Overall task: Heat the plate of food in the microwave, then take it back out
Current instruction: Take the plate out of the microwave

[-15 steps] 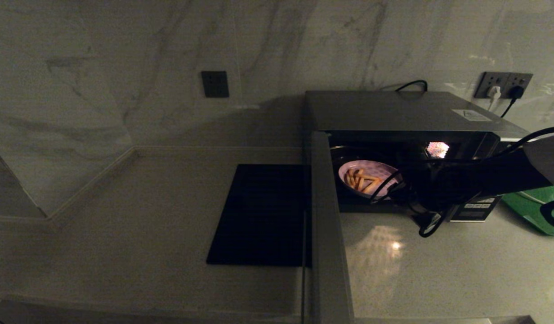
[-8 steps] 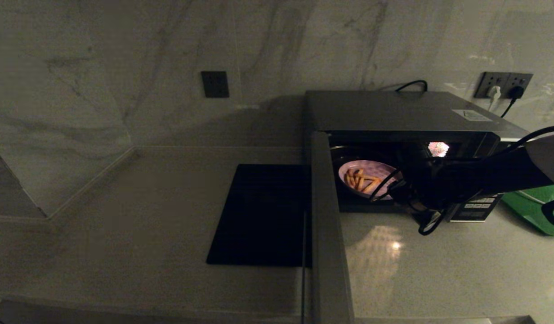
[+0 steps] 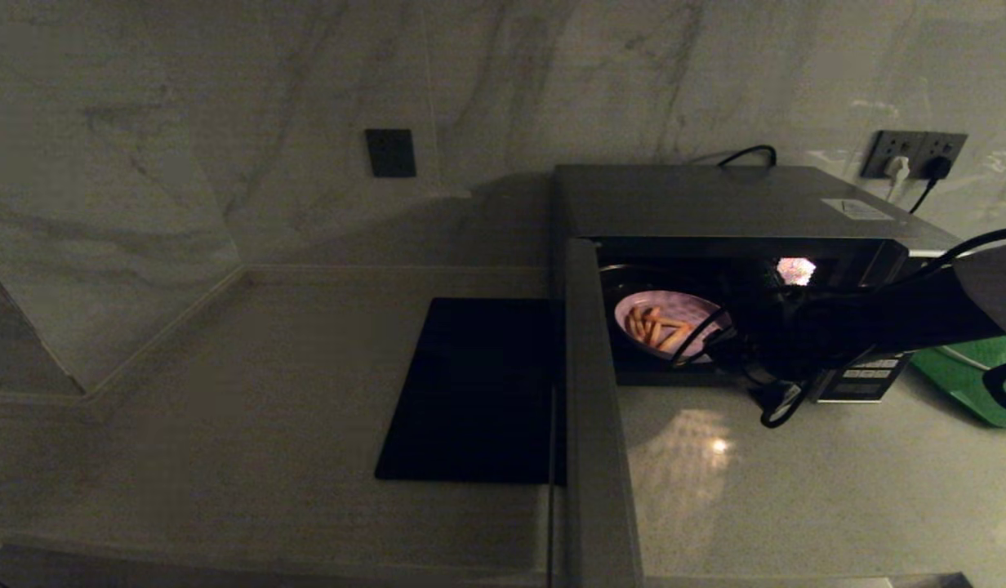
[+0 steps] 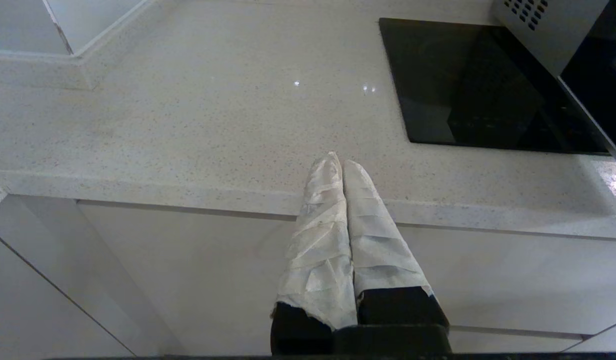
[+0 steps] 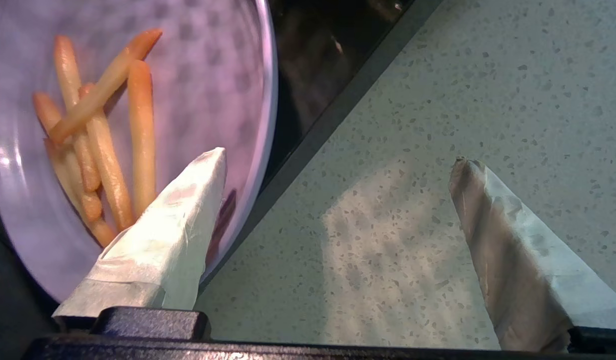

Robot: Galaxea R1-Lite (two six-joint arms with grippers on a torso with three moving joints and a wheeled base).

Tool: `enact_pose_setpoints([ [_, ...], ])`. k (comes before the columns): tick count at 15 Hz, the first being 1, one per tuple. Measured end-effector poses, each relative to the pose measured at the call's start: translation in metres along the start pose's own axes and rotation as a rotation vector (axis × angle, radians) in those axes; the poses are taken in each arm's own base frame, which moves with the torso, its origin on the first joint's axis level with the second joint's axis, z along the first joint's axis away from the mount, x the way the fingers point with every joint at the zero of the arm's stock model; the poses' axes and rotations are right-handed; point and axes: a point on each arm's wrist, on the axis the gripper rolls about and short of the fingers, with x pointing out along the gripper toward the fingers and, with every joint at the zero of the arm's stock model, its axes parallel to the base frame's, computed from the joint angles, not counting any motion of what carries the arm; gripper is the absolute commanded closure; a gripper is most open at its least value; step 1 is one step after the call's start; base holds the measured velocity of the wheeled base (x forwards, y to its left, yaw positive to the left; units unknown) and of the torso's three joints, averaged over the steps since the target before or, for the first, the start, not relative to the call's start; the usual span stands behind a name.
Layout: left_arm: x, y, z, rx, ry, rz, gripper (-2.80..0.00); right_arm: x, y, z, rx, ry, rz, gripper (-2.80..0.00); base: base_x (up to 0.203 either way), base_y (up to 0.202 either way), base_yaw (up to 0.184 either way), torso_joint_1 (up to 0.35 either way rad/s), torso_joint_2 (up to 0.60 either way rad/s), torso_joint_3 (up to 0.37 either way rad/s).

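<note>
Counter (image 3: 797, 490): pale speckled stone
Microwave (image 3: 715, 204): door swung wide
Plate of food (image 3: 662, 322): inside
Right gripper (image 5: 338, 165): jaws spread at plate's rim
Left gripper (image 4: 342, 165): jaws pressed together, parked

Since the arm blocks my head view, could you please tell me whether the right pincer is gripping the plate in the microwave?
Observer: No. The right pincer is open and straddles the rim of the plate: one finger is over the plate, the other over the counter.
Operator: Are the fries on it?
Observer: Yes, the fries lie in a loose pile near that finger.
Operator: And the left pincer?
Observer: The left pincer is shut, parked at the counter's front edge, short of the black mat.
</note>
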Motion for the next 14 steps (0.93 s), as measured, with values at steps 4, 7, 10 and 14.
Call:
enact_pose_setpoints([
  [4, 0.000, 0.000, 0.000, 0.000, 0.000, 0.001, 0.00, 0.003, -0.007, -0.005, -0.013, 0.011, -0.027, -2.80, 0.000, 0.000, 0.000, 0.000, 0.00, 0.000],
  [7, 0.000, 0.000, 0.000, 0.000, 0.000, 0.000, 0.00, 0.003, -0.008, -0.005, -0.014, 0.011, -0.028, -2.80, 0.000, 0.000, 0.000, 0.000, 0.00, 0.000],
  [10, 0.000, 0.000, 0.000, 0.000, 0.000, 0.000, 0.00, 0.000, 0.000, 0.000, -0.002, 0.003, 0.002, -2.80, 0.000, 0.000, 0.000, 0.000, 0.00, 0.000],
  [14, 0.000, 0.000, 0.000, 0.000, 0.000, 0.000, 0.00, -0.004, 0.013, 0.005, 0.016, 0.023, 0.066, -2.80, 0.000, 0.000, 0.000, 0.000, 0.00, 0.000],
])
